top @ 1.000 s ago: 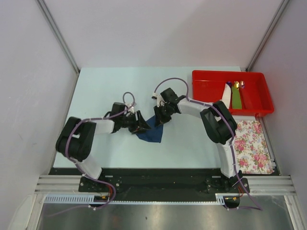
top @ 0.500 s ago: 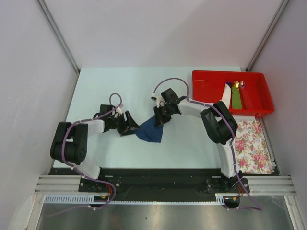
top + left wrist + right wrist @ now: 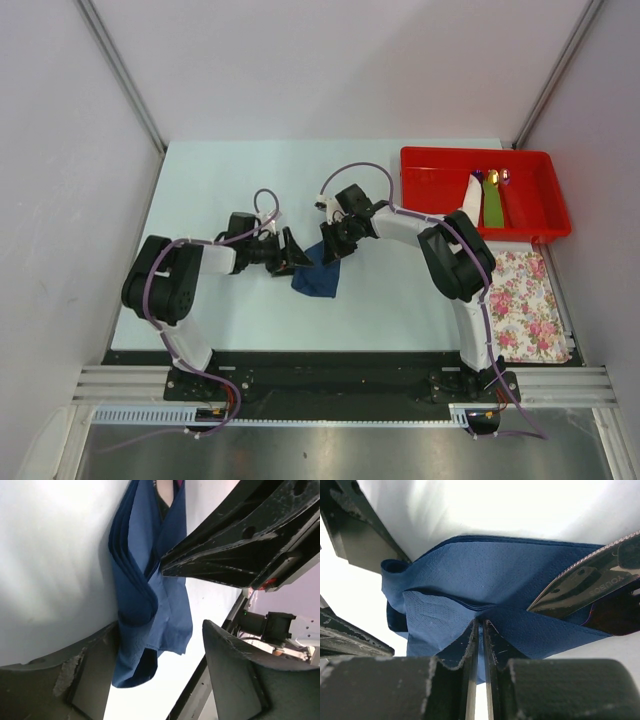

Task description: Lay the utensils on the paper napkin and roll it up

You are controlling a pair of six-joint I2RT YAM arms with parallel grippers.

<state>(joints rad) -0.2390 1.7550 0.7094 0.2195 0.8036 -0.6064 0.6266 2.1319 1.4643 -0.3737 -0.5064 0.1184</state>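
We are clamping the right tool point(image 3: 480, 630) on the paper napkin point(image 3: 470, 575), left tool point(image 3: 160, 652) gaping apart, and uneven tugging risks tearing it or spilling the knife point(image 3: 590, 587).

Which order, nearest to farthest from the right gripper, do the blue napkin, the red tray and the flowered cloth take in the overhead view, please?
From the right gripper:
1. The paper napkin: pinched in that gripper, mid-table.
2. The red tray: far right corner of the table.
3. The flowered cloth: near right edge, past the arm's elbow.
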